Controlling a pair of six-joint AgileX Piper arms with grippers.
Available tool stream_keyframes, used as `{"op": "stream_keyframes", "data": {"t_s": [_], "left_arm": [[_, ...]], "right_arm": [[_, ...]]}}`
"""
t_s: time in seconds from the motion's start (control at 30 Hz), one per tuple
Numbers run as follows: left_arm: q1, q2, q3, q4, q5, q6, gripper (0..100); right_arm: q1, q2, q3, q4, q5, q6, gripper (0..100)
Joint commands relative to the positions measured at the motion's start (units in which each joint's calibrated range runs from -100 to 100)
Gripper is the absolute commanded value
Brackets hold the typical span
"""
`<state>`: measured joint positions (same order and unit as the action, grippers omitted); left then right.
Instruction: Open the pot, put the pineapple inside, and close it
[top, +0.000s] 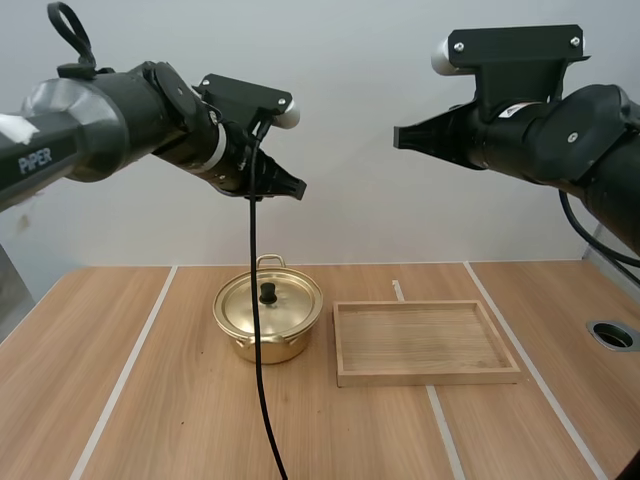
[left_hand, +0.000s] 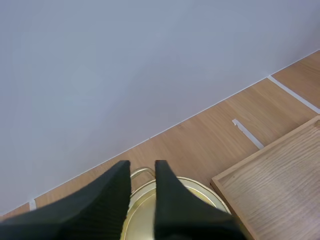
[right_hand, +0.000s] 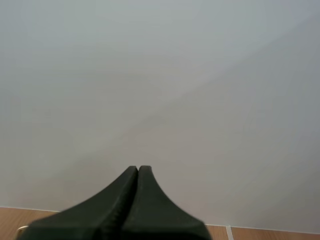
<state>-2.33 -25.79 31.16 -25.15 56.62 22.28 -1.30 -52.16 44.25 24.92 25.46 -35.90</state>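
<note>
A gold pot (top: 268, 318) stands on the table left of centre, its lid on and a black knob (top: 268, 293) on top. My left gripper (top: 290, 187) hangs high above the pot, its tips pointing right and down. In the left wrist view its fingers (left_hand: 142, 165) stand a little apart with nothing between them, and the pot's lid (left_hand: 200, 191) lies just beyond them. My right gripper (top: 400, 137) is raised high over the table's middle and points left. In the right wrist view its fingers (right_hand: 138, 169) lie together as one wedge, holding nothing.
A wooden tray (top: 425, 375) with nothing in it lies right of the pot, close to it; its corner (left_hand: 280, 180) also lies beside the pot in the left wrist view. A round hole (top: 612, 334) sits in the table near the right edge. White tape lines cross the wood.
</note>
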Motion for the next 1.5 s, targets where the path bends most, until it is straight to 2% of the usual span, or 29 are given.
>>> {"op": "stream_keyframes", "data": {"t_s": [0.0, 0.17, 0.3, 0.47, 0.63, 0.87, 1.0, 1.13, 1.37, 1.47], "left_arm": [[-0.1, -3.05, -0.49, -0.95, -1.41, -0.2, 0], [-0.1, -8.51, -0.49, -0.41, -5.53, -0.29, 0], [0.56, -13.74, -0.49, -0.55, -11.34, -2.32, 0], [2.19, -19.71, -0.49, -0.83, -17.47, -5.74, 0], [3.86, -25.96, 4.34, -3.12, -30.02, -9.51, 0], [4.14, -35.63, 13.72, -9.08, -33.4, -9.51, 0], [4.14, -41.3, 18.03, -9.36, -38.21, -9.51, 0], [4.14, -47.2, 21.87, -9.36, -37.18, -9.51, 0], [4.14, -56.83, 29.32, -8.21, -30.7, -9.51, 0], [4.14, -59.6, 32.44, -4.8, -27.76, -13.37, 0]], "right_arm": [[-0.23, -0.66, -0.26, -0.01, -0.18, -0.28, 0], [-0.23, -0.66, -0.26, -0.01, -0.19, 0.16, 0], [-0.23, -0.66, -0.26, -0.12, -0.19, 0.12, 0], [-0.23, -0.96, -0.26, 0.05, -0.19, 1.84, 0], [-0.23, -4.32, -0.26, -0.08, -0.52, 5.34, 0], [-0.23, -11.43, -0.26, -2.97, -1.14, 5.34, 0], [-0.23, -15.29, -0.01, -2.56, 2.5, 6.68, 0], [-0.23, -18.97, 2.36, -2.56, 7.33, 8.71, 0], [-0.23, -28.99, 12.91, -5.55, 9.32, 8.71, 0], [-0.23, -34.3, 16.86, -5.84, 13.21, 9.43, 0]]}}
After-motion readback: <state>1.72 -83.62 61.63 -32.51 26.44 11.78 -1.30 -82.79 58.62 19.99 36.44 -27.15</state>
